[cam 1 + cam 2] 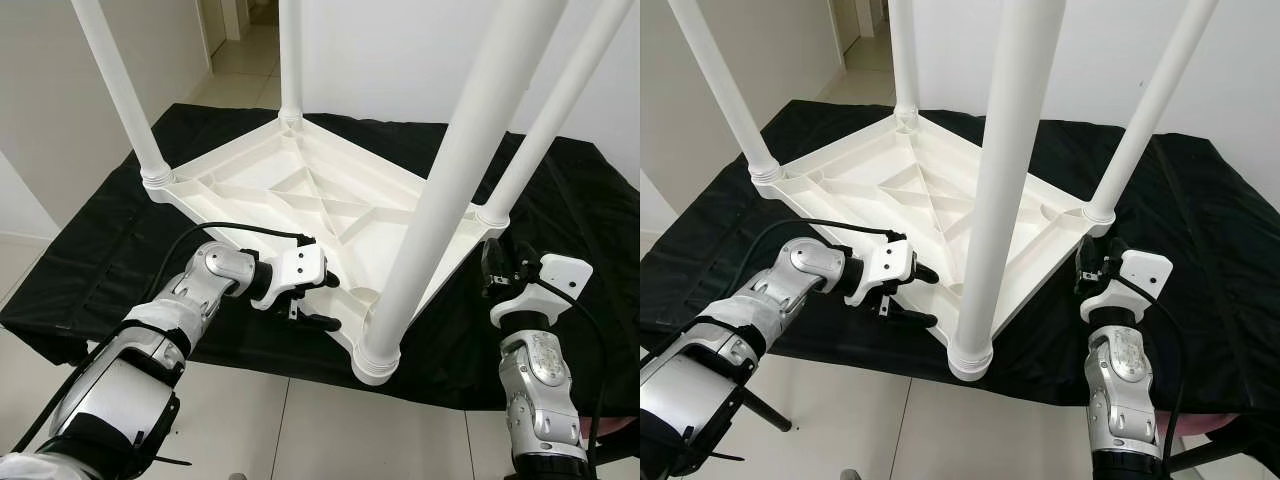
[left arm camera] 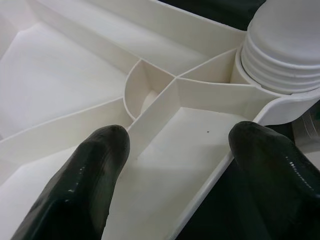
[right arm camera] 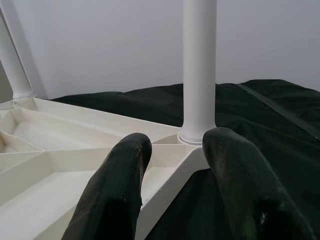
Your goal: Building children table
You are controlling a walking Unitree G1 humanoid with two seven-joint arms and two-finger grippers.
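A white plastic children's table (image 1: 300, 190) lies upside down on a black cloth, its legs pointing up. The near leg (image 1: 440, 200) rises right in front of me; the others stand at the left (image 1: 115, 80), far (image 1: 290, 55) and right (image 1: 550, 110) corners. My left gripper (image 1: 328, 300) is open at the near-left rim beside the near leg's base (image 2: 285, 50), one finger (image 2: 85, 185) inside the ribbed underside and one outside. My right gripper (image 1: 492, 265) is open outside the rim (image 3: 170, 170) just short of the right leg (image 3: 199, 70).
The black cloth (image 1: 100, 260) covers a low platform that reaches past the table on every side. Pale floor tiles (image 1: 300, 430) lie between me and its near edge. White walls close in behind and at the left, with a doorway (image 1: 240, 40) at the back.
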